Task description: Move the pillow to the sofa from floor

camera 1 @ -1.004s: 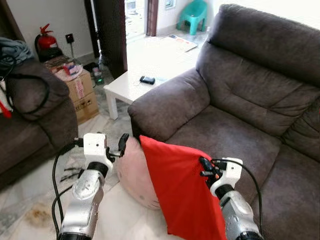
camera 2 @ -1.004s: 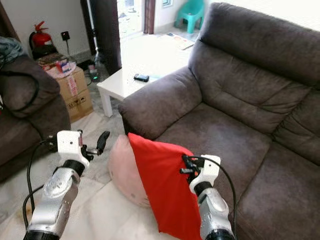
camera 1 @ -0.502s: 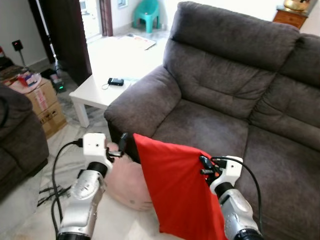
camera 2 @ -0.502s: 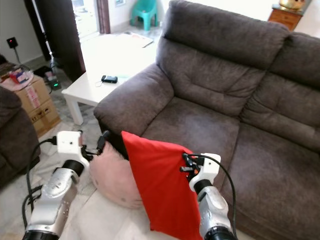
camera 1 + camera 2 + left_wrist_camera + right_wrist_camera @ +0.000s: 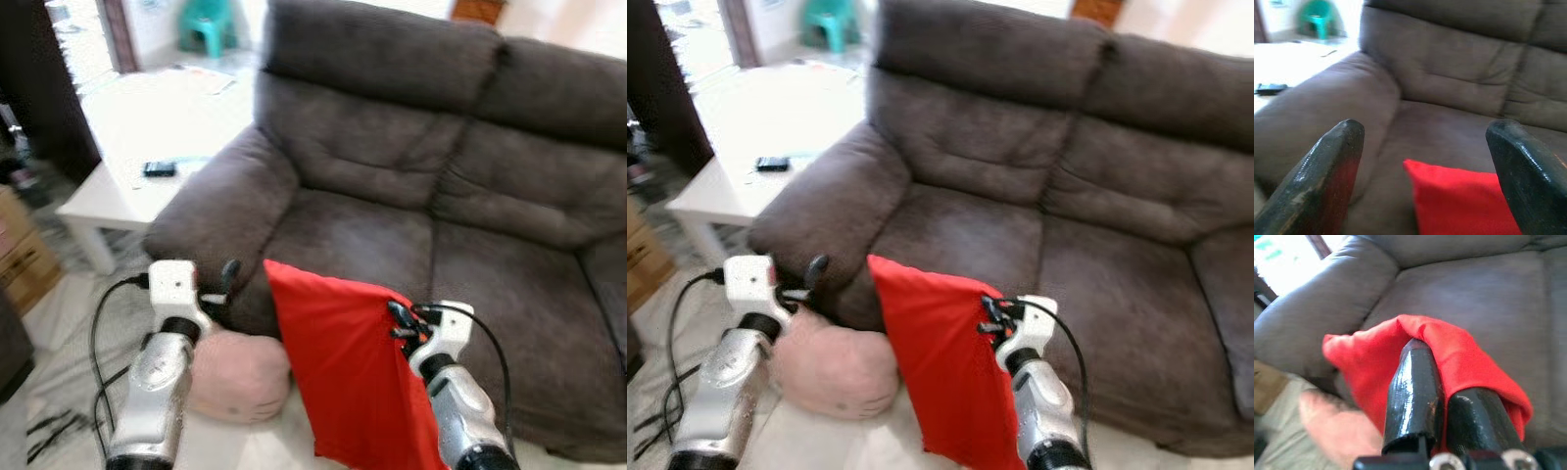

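A red pillow (image 5: 343, 372) hangs in front of the brown sofa (image 5: 392, 176), held up by its top edge. My right gripper (image 5: 399, 320) is shut on that edge; in the right wrist view the red cloth (image 5: 1459, 357) is pinched between the two black fingers (image 5: 1413, 387). My left gripper (image 5: 227, 279) is open beside the pillow's upper left corner, holding nothing. In the left wrist view its fingers (image 5: 1327, 171) stand wide apart, with the pillow's corner (image 5: 1459, 200) and the sofa seat beyond them.
A pale pink round cushion (image 5: 240, 377) lies on the floor under the left arm, against the sofa's armrest (image 5: 220, 211). A white low table (image 5: 118, 191) with a dark small device stands to the left. A cardboard box (image 5: 24, 264) is at the far left.
The camera has turned right towards the sofa, so its seat now lies straight ahead. Both arms keep the same pose, the right gripper still holding the red pillow.
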### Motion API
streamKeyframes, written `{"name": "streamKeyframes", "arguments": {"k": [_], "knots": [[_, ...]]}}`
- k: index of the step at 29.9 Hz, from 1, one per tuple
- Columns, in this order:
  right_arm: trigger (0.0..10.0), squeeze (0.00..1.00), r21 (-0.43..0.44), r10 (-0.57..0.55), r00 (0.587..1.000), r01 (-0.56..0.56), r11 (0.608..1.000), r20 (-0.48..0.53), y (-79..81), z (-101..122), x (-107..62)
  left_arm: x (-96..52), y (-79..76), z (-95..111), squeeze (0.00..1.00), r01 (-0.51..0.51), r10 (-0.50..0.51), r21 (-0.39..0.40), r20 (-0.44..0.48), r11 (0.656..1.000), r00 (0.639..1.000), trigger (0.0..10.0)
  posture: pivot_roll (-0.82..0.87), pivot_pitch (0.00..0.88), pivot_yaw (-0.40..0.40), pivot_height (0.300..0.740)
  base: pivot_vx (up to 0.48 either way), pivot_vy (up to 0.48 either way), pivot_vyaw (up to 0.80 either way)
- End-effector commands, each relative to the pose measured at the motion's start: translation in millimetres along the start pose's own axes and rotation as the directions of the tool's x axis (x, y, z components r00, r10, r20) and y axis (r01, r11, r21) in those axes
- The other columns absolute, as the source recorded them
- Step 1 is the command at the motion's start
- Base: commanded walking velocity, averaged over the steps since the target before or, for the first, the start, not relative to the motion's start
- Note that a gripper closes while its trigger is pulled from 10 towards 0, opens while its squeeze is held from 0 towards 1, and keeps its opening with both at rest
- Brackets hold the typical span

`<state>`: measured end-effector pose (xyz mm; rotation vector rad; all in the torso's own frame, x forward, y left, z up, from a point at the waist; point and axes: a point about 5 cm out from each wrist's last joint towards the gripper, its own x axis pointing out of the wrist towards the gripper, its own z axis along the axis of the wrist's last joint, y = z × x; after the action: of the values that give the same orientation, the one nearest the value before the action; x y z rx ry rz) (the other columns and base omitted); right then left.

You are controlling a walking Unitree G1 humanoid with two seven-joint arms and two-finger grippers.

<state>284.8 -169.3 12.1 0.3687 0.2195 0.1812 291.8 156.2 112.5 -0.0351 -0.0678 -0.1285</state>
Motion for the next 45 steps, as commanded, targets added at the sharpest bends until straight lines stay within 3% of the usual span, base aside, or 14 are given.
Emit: {"name": "streamKeyframes", "arguments": {"k": [1,19,29,34,41,45], "knots": [[10.0,0.0,-0.047,0.042,0.99,-0.036,0.998,0.135,6.9,29.9,11.7,-3.3,6.1,-3.8,0.0,-0.014,0.014,0.013,-0.02,1.0,1.0,10.0,0.13,0.0,-0.108,0.74,0.0,0.0,-0.69],[10.0,0.0,-0.037,0.03,0.99,-0.025,0.999,0.138,6.4,29.6,12.2,-2.4,9.6,-3.1,0.0,-0.014,0.014,0.012,-0.024,1.0,1.0,10.0,0.13,0.0,-0.102,0.74,0.0,0.0,-0.68],[10.0,0.0,-0.045,0.018,0.989,-0.012,0.999,0.145,2.4,32.6,11.9,-1.7,8.3,-4.6,0.0,0.003,-0.003,-0.001,-0.037,1.0,0.999,10.0,0.14,0.0,-0.101,0.74,0.0,0.0,0.0],[10.0,0.0,-0.04,-0.001,0.989,0.007,0.999,0.15,2.9,31.8,12.5,1.2,8.8,-2.5,0.0,0.033,-0.032,0.017,-0.044,0.999,0.999,10.0,0.15,0.0,-0.064,0.74,0.0,0.0,0.0],[10.0,0.0,0.006,-0.029,0.987,0.028,1.0,0.155,15.7,18.1,12.1,7.0,20.4,1.2,0.0,0.061,-0.058,0.057,-0.062,0.996,0.996,10.0,0.12,0.0,0.014,0.74,0.0,0.0,0.0],[10.0,0.0,-0.002,-0.023,0.985,0.024,1.0,0.171,14.7,19.6,9.7,11.3,17.4,0.9,0.0,0.077,-0.073,0.06,-0.067,0.995,0.995,10.0,0.1,0.0,0.024,0.74,0.0,0.0,0.0]]}}
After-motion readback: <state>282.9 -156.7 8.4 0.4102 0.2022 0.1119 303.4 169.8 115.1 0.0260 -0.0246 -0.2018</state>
